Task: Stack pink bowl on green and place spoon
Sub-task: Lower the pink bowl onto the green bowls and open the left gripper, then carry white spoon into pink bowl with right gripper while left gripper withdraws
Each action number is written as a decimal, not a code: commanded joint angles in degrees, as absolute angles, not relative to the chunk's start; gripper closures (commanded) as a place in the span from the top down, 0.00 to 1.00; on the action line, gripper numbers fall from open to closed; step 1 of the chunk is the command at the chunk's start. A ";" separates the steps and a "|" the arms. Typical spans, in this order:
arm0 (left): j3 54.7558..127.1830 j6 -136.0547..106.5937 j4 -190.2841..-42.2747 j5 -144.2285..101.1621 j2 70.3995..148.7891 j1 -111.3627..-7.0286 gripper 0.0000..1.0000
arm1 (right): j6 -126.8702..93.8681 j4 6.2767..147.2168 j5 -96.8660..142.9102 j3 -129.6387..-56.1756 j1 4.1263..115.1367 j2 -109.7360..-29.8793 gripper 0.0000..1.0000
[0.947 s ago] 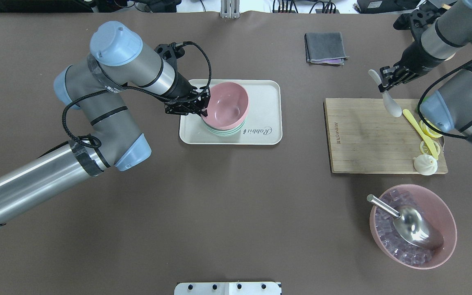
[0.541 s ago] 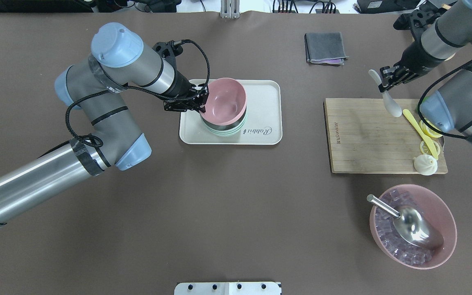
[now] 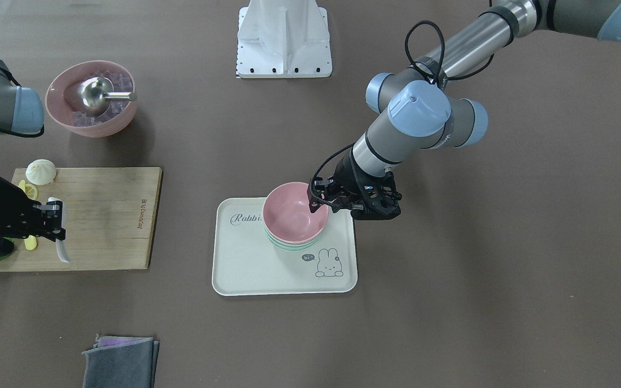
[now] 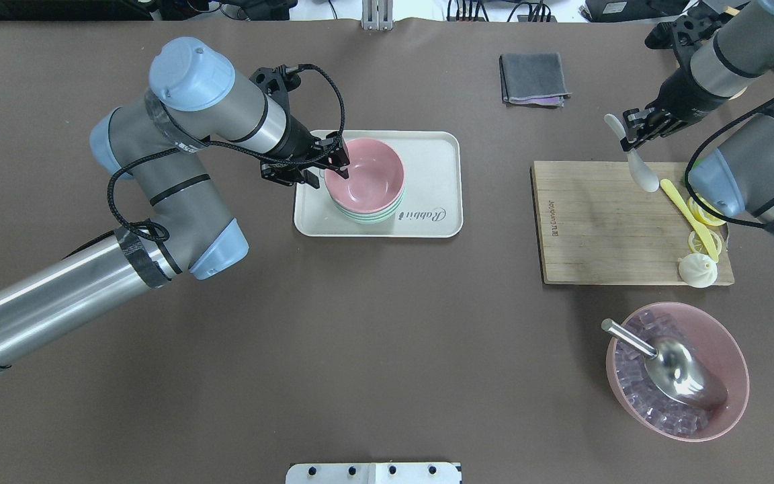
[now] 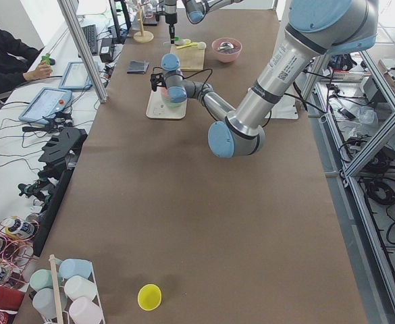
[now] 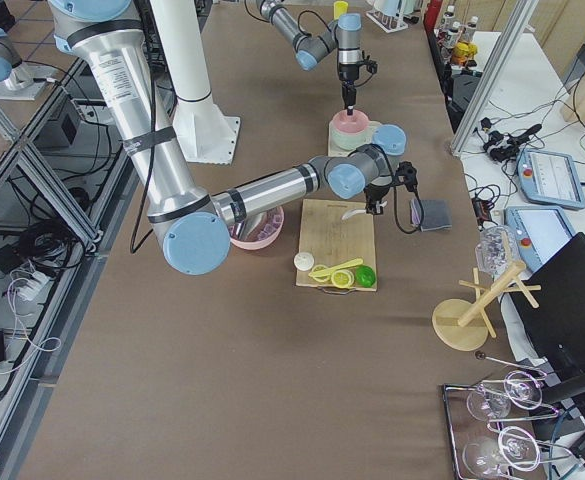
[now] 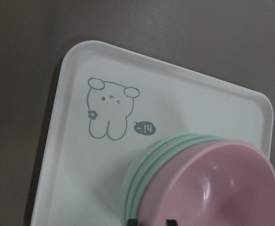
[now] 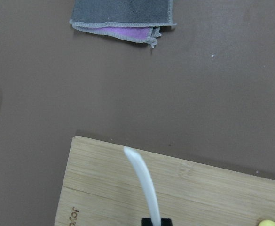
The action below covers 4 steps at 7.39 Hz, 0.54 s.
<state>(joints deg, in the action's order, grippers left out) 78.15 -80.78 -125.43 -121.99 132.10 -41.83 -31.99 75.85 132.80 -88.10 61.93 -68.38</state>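
Observation:
The pink bowl (image 4: 367, 178) sits level, nested on the green bowls (image 4: 368, 216), on a cream tray (image 4: 435, 168). My left gripper (image 4: 328, 172) is open at the bowl's left rim, one finger inside and one outside. The left wrist view shows the pink bowl (image 7: 222, 188) in the green stack (image 7: 144, 176). My right gripper (image 4: 629, 136) is shut on the white spoon (image 4: 643, 176), which hangs tilted over the far edge of the wooden board (image 4: 595, 228). The spoon's handle (image 8: 144, 183) shows in the right wrist view.
On the board's right end lie a yellow knife (image 4: 689, 218), lemon slices and a white bun (image 4: 697, 270). A large pink bowl (image 4: 736, 376) with ice and a metal scoop stands at the front right. A folded grey cloth (image 4: 533, 77) lies at the back.
The pink bowl, tilted and held at its rim before, now lies level in the green stack. The left gripper's fingers have opened. The right arm and spoon have not moved.

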 commanded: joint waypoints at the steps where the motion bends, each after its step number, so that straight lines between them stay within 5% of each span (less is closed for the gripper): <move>1: 78.40 -80.86 -126.38 -122.25 132.10 -43.75 0.99 | -32.08 75.76 133.06 -88.24 61.96 -67.86 0.00; 4: 80.49 -77.20 -125.95 -132.15 126.16 -54.46 0.99 | -48.70 75.59 132.98 -91.13 57.94 -60.24 0.00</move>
<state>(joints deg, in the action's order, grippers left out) 79.15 -79.64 -126.19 -127.97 129.49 -50.06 -40.42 75.72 133.19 -89.94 60.29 -63.90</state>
